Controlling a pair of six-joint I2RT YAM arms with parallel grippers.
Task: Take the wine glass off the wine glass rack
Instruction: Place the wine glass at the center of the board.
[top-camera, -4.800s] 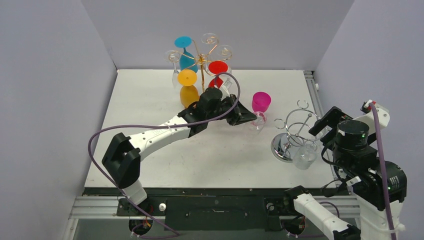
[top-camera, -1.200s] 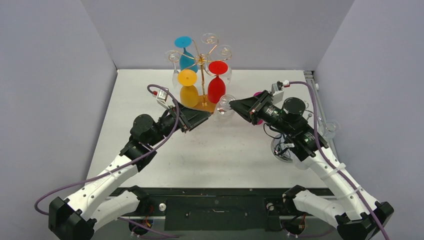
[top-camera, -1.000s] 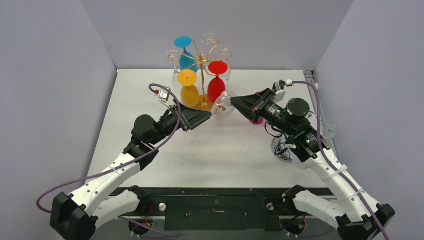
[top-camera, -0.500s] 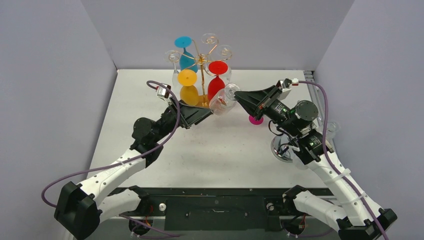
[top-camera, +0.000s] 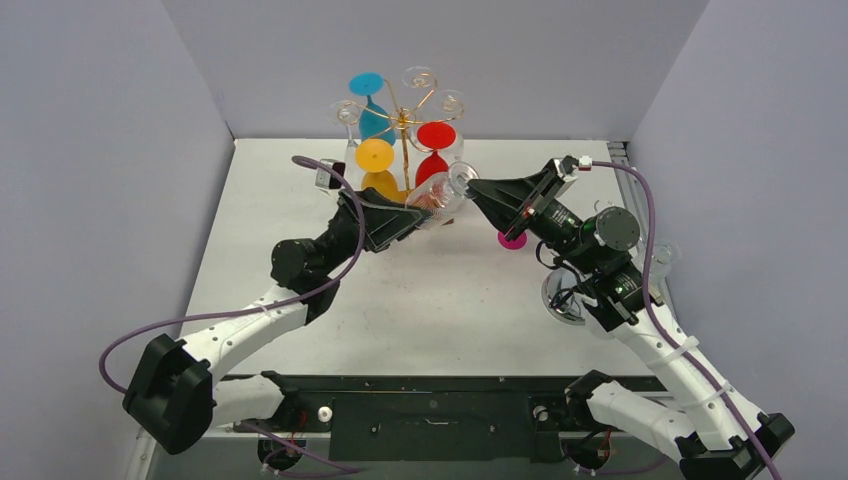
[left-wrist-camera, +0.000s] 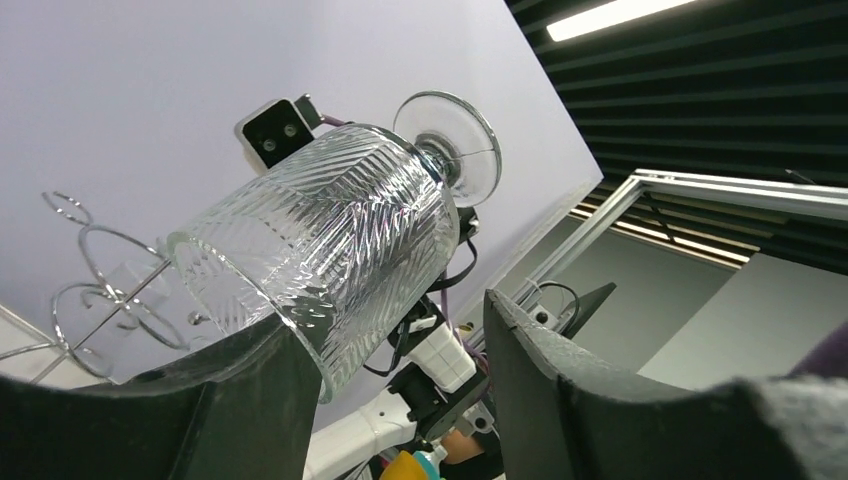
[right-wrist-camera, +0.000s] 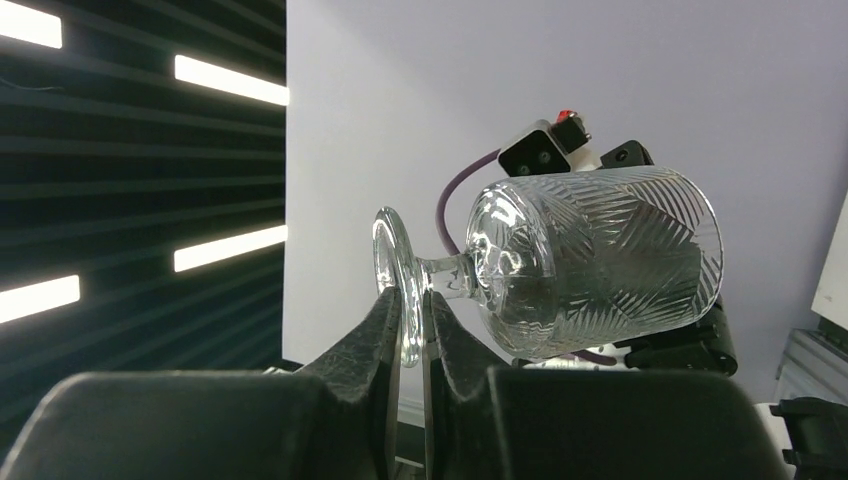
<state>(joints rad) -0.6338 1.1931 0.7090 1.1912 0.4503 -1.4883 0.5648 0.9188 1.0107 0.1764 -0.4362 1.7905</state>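
**A:** From above, which way is the wine glass (top-camera: 432, 196) pointing?
**B:** It is lying nearly level in the air, just in front of the wine glass rack (top-camera: 402, 118). Its foot is toward the right gripper (top-camera: 468, 184) and its mouth toward the left gripper (top-camera: 415, 213), which was short of the bowl half a second ago.
**A:** Left wrist?
**B:** Fingers are standing apart astride the bowl's rim, one in the mouth, one clear.
**A:** Right wrist?
**B:** Jaws are pinching the foot, with the stem running rightward.

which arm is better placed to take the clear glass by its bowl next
Left, probably. The left gripper stands open astride the rim of the clear glass; the right gripper is shut on its foot.
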